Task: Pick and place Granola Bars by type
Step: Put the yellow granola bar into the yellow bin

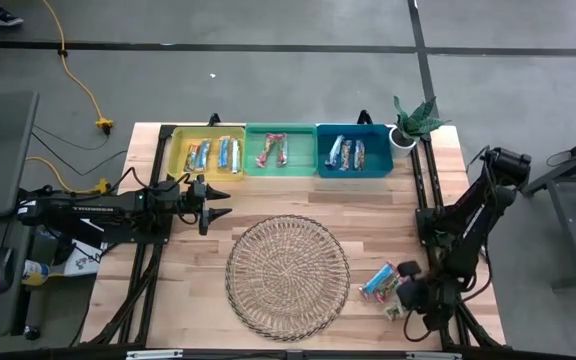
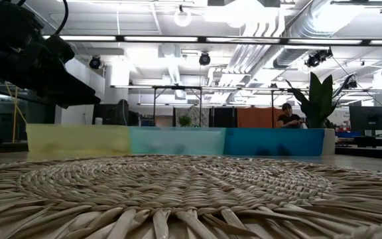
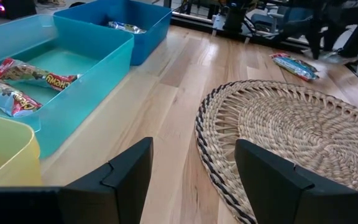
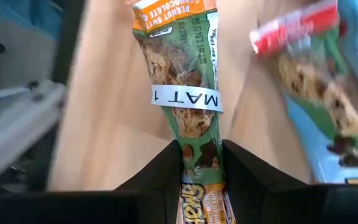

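Granola bars lie sorted in three bins at the table's far edge: yellow bin (image 1: 208,152), green bin (image 1: 280,150) and blue bin (image 1: 353,150). Two red multicoloured bars (image 3: 33,73) rest flat on the green bin's floor. My left gripper (image 3: 191,180) is open and hovers between the yellow bin and the round wicker tray (image 1: 288,275). My right gripper (image 4: 202,163) is at the table's near right corner (image 1: 405,296), shut on a green-and-orange bar (image 4: 188,81). Beside it, a red-ended bar (image 4: 316,81) and a blue bar (image 1: 378,283) lie on the table. My right gripper pinches the green-and-orange bar between its two fingers at a dark green stretch of the wrapper (image 4: 201,154), below the white label. The bar runs on ahead of the fingers, along them, and its orange end (image 4: 201,202) reaches back between them. Whether it is lifted clear I cannot tell.
A potted plant (image 1: 413,122) stands at the far right corner next to the blue bin. The wicker tray fills the table's middle, with bare wood (image 3: 166,106) between it and the bins. A person (image 2: 289,116) sits far back in the room.
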You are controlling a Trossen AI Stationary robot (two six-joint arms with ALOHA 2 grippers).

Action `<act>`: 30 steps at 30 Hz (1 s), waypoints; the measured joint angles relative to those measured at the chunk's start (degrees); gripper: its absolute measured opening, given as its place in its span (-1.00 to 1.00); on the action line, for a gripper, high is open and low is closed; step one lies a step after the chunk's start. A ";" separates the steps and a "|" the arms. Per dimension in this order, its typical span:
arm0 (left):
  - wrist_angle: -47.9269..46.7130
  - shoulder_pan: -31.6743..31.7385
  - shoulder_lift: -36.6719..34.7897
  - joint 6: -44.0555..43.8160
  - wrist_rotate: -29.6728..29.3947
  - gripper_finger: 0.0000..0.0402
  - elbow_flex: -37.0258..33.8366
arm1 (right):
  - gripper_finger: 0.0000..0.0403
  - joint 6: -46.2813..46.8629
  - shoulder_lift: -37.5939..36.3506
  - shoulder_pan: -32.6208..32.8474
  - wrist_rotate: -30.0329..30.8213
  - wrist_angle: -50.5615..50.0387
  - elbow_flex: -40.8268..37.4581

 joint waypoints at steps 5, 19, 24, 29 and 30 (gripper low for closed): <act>-0.02 -0.01 -0.01 -0.02 -0.01 0.12 0.00 | -0.52 -2.92 -0.21 -0.04 7.33 -0.43 5.56; -0.02 -0.02 0.02 -0.02 0.01 0.12 0.00 | -0.52 -31.71 -0.36 -13.83 25.06 -1.28 29.17; -0.02 -0.01 -0.01 0.00 -0.01 0.12 0.00 | -0.52 -40.15 -0.40 -21.58 27.45 0.92 33.16; -0.02 0.00 0.02 0.01 0.01 0.12 0.00 | -0.52 -45.95 -0.11 -30.51 23.18 9.08 33.43; -0.02 -0.02 0.02 0.01 0.01 0.12 0.00 | -0.52 -46.34 0.15 -32.23 21.85 10.39 33.44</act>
